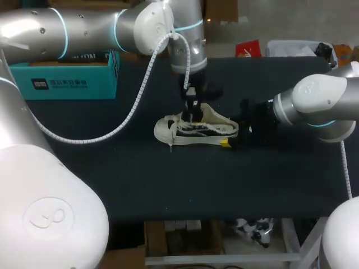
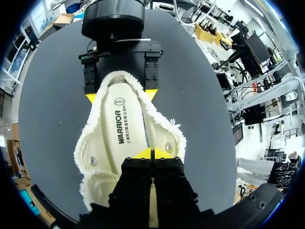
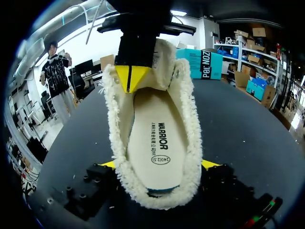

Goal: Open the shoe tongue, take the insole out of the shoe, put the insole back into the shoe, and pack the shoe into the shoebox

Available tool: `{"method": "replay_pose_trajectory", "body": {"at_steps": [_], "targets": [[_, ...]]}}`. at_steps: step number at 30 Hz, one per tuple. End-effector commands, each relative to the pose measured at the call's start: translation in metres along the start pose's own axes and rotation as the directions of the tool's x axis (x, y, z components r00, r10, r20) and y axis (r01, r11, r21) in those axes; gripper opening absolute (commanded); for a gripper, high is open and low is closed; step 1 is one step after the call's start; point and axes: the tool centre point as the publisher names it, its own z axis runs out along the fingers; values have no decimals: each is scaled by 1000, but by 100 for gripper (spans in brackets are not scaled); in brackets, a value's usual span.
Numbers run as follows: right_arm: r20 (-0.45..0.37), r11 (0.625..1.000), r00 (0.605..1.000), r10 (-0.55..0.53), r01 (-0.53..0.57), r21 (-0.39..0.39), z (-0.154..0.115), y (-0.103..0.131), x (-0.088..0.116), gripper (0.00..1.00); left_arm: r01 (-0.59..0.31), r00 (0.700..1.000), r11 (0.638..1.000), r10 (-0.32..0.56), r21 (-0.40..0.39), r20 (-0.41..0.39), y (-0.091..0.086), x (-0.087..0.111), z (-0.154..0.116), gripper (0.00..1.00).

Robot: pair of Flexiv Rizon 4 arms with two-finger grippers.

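Note:
A cream fleece-lined shoe point(image 1: 166, 130) sits upright mid-table, toe toward my left. Its insole point(image 2: 121, 129) point(image 3: 155, 143) lies flat inside it. My left gripper point(image 1: 193, 115) point(image 2: 153, 153) point(image 3: 130, 78) comes straight down into the shoe's mouth. Its yellow tips are shut together against the raised tongue point(image 3: 167, 59), and nothing shows between them. My right gripper point(image 1: 231, 138) point(image 2: 121, 95) point(image 3: 159, 164) straddles the heel point(image 3: 157, 198), a fingertip point(image 2: 90, 98) pressing each side. The teal shoebox point(image 1: 73, 78) point(image 3: 202, 64) stands at the back left.
The black table point(image 1: 168, 185) has bare room in front of the shoe and to its left. My left arm's white coiled cable point(image 1: 134, 106) hangs over the table's left half. A red item point(image 1: 248, 49) lies at the back edge.

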Motion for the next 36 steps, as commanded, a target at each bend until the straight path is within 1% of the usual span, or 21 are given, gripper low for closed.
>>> {"method": "replay_pose_trajectory", "body": {"at_steps": [1, 4, 7, 11, 12, 15, 20, 23, 24, 32, 33, 34, 36], "targets": [[-2, 1000, 1000, 0, 0, -4, 3, -4, -2, 0, 17, 1000, 1000, -17, -4, -6, 3, -8, 12, 0], [-2, 1000, 1000, 0, 0, -4, 3, -4, -2, 0, 31, 999, 1000, -31, -6, -10, 5, -12, 18, 0], [-2, 1000, 1000, 0, 0, -4, 3, -4, -2, 0, 33, 999, 999, -33, -10, -10, 6, -9, 24, 0], [-2, 1000, 1000, 0, 0, -4, 3, -4, -2, 0, 34, 999, 999, -34, -17, 12, 6, -5, 33, 0], [-2, 1000, 1000, 0, 0, -4, 3, -4, -2, 0, 41, 999, 999, -41, -21, 30, 5, -4, 34, 0], [-2, 1000, 1000, 0, 0, -4, 3, -4, -2, 0, 56, 997, 998, -56, -7, 46, 4, -3, 40, 0], [-2, 1000, 1000, 0, 0, -4, 3, -4, -2, 0, 56, 996, 998, -54, -22, 74, 3, 0, 50, 0], [-2, 1000, 1000, 0, 0, -4, 3, -4, -2, 0, 58, 995, 998, -56, -25, 86, 5, 1, 52, 0], [-2, 1000, 1000, 0, 0, -4, 3, -4, -2, 0, 60, 993, 998, -57, -28, 101, 6, 2, 52, 0], [-2, 1000, 1000, 0, 0, -4, 3, -4, -2, 0, 62, 990, 998, -59, -22, 129, 11, -2, 57, 0], [-2, 1000, 1000, 0, 0, -4, 3, -4, -2, 0, 63, 989, 998, -60, -19, 132, 11, -2, 58, 5], [-2, 1000, 1000, 0, 0, -4, 3, -4, -2, 0, 64, 989, 998, -61, -18, 135, 11, -2, 58, 7], [-2, 1000, 1000, 0, 0, -4, 3, -4, -2, 0, 62, 988, 998, -59, -15, 140, 11, -3, 57, 18]]}}
